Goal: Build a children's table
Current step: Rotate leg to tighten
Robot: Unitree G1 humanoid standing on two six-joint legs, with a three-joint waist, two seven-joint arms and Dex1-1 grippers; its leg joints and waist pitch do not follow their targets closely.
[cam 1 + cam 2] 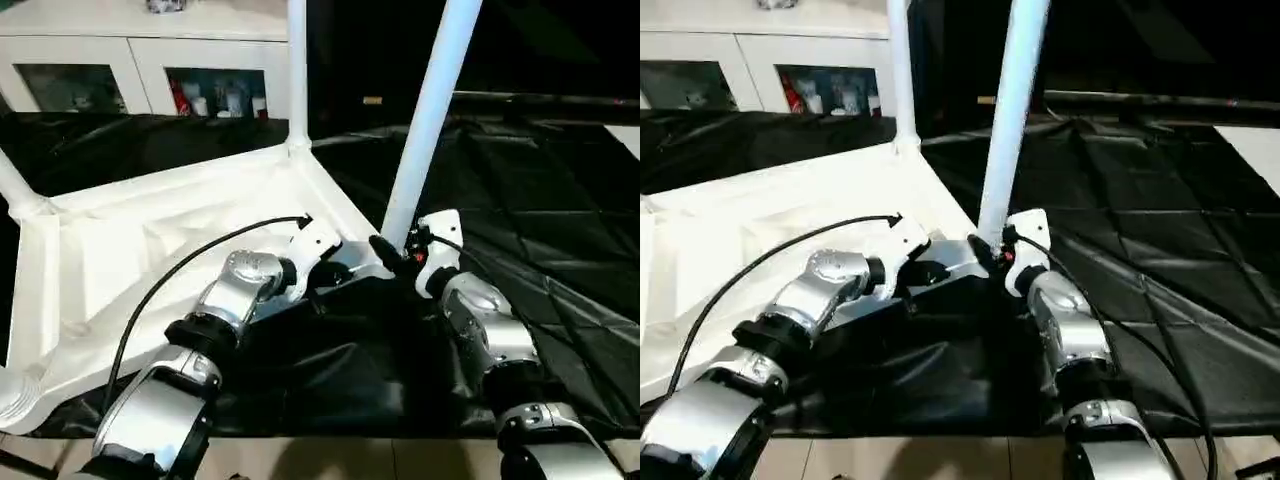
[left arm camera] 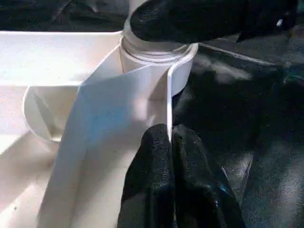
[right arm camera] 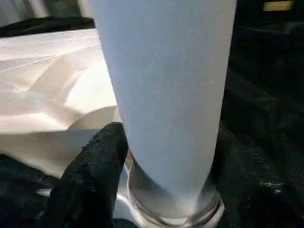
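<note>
The children's table lies upside down on black cloth, its ribbed white underside (image 1: 150,250) facing up. Its legs stand in the corner sockets. The near right leg (image 1: 430,120) rises from its socket (image 2: 152,57) at the corner closest to my arms. My left gripper (image 1: 330,275) is shut on the thin rim wall (image 2: 167,95) just beside that socket. My right gripper (image 1: 392,255) grips the base of that leg, with one black finger (image 3: 95,180) pressed against it. Another leg (image 1: 297,70) stands at the far corner.
A white cabinet with glass doors (image 1: 150,70) runs along the back left. Black quilted cloth (image 1: 540,180) covers the surface to the right and in front of the table. The near edge of the cloth meets a pale floor (image 1: 330,460).
</note>
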